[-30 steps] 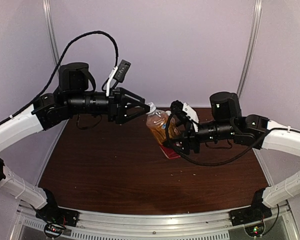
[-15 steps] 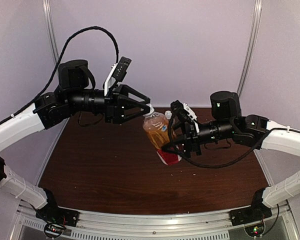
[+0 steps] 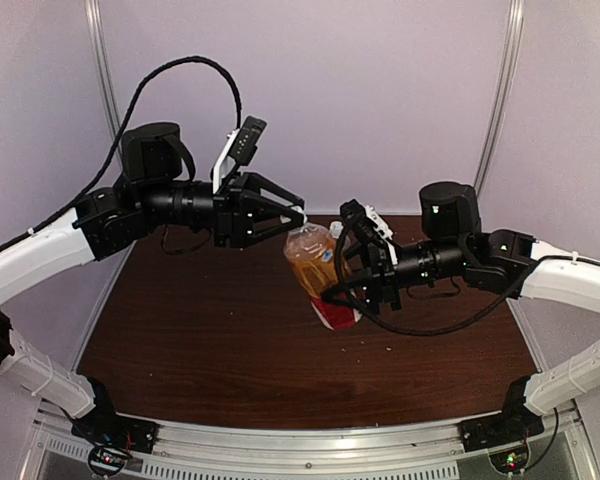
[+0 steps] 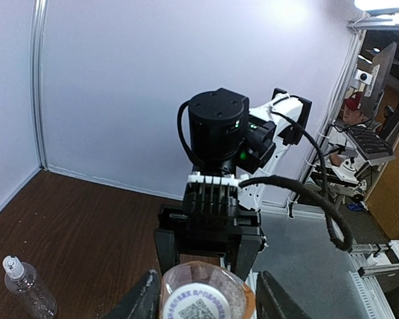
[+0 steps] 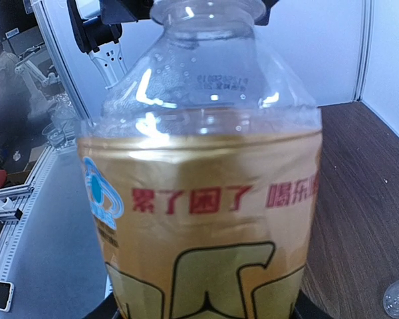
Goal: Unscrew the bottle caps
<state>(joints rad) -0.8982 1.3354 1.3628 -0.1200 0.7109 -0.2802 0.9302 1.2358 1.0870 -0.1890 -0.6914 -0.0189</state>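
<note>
Room is taken up by the arms over the table [image 3: 200,330] on both sides of the amber bottle [image 3: 315,262], which is held tilted above it, pinched low by the right gripper [image 3: 342,290]. Its cap [image 4: 199,302] is flanked by the left gripper [image 3: 298,216]; whether those jaws press it cannot be told. A clear bottle [image 4: 28,291] rests on the table, well apart.

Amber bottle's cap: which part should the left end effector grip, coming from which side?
Grip the cap by its round side wall, coming straight along the neck from the cap end. The right end effector holds the amber bottle tilted, neck toward the left end effector, and the left wrist view sees the cap end-on between both fingers.
</note>
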